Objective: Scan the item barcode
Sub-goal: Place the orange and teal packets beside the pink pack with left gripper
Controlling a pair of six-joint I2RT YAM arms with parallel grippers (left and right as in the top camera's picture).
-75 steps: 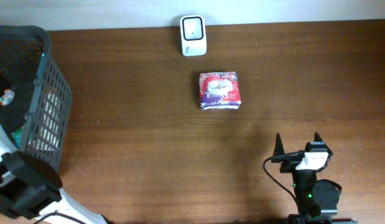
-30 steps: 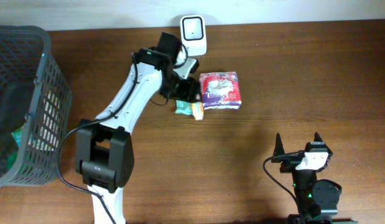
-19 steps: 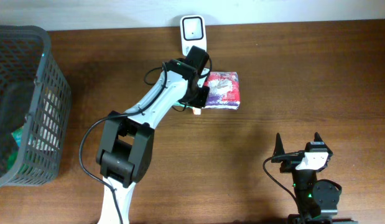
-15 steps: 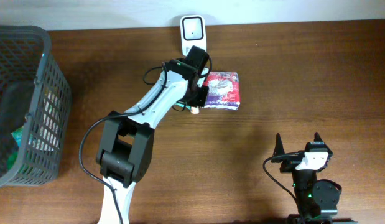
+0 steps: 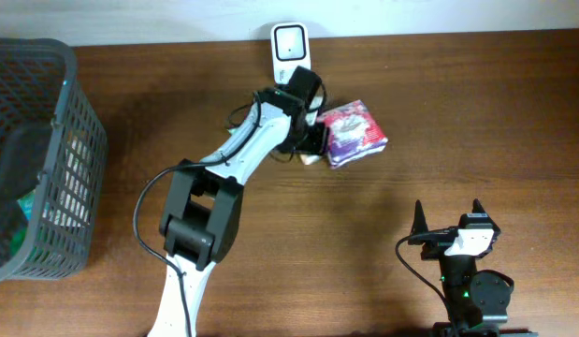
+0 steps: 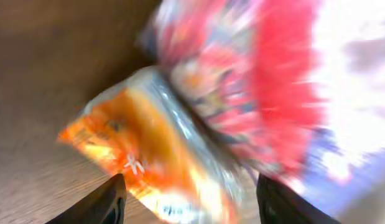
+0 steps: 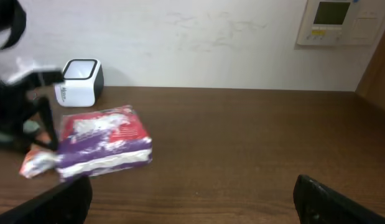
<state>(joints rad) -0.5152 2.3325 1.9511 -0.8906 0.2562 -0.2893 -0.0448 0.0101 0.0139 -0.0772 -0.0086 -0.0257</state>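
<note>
The left pincer (image 6: 191,186) is out near the back of the brown wooden worktop (image 5: 317,243), just in front of the small white box-shaped barcode scanner (image 5: 291,42). Its fingers (image 6: 111,202) stand spread in the blurred wrist view, and a small packet looks pinched between them. This is the small orange-and-white crinkly plastic snack packet (image 5: 311,157). It presses against the lower left corner of the larger red-and-purple soft pack (image 5: 356,133), which lies skewed. The little packet looks like the item to scan, though that is a guess. It should be light, thin and floppy, and the glossy film will probably be slippery. A pinch across the sealed end or a narrow edge seems safest, firm enough that it won't slide but not so hard it crushes what's inside. The barcode cannot be made out from here. It would have to face the scanner window, and a limp wrapper may fold over it. The right pincer (image 5: 447,208) is parked near the front edge, well apart, with its jaws wide and nothing in them.
</note>
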